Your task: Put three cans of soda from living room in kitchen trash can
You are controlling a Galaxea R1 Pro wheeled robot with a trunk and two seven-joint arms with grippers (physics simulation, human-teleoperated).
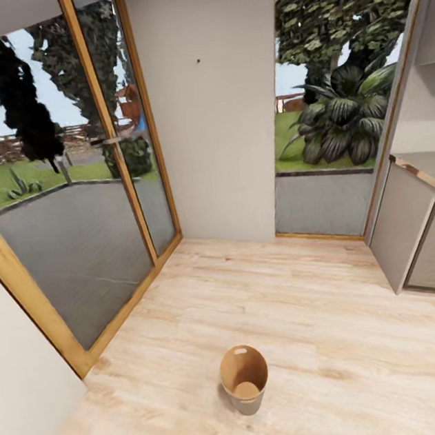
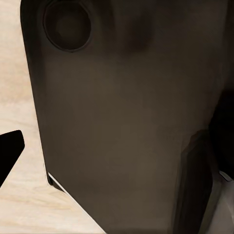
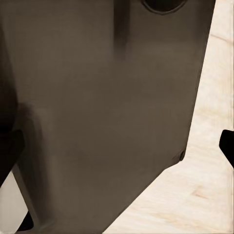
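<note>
Standing upright on the wooden floor [image 1: 316, 314], the tash can [image 1: 244, 379] is facing glass doors [image 1: 71, 218]; either gripper's state is impossible to tell.

Head view: bright, even daylight entering through the glass doors [image 1: 68, 198] and window [image 1: 329, 124]; soft, slightly smeared render; verticals lean outward at frame edges. Faint shadow beside the bin [image 1: 244, 379] on the pale floor [image 1: 316, 314]. Both wrist views: dim, blurred dark panel [image 2: 126, 122] close to lens.

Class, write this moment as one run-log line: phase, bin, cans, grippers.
phase: in transit | tash can: upright on wood floor, nothing visible inside | soda cans: none in view | grippers: state cannot tell
</note>
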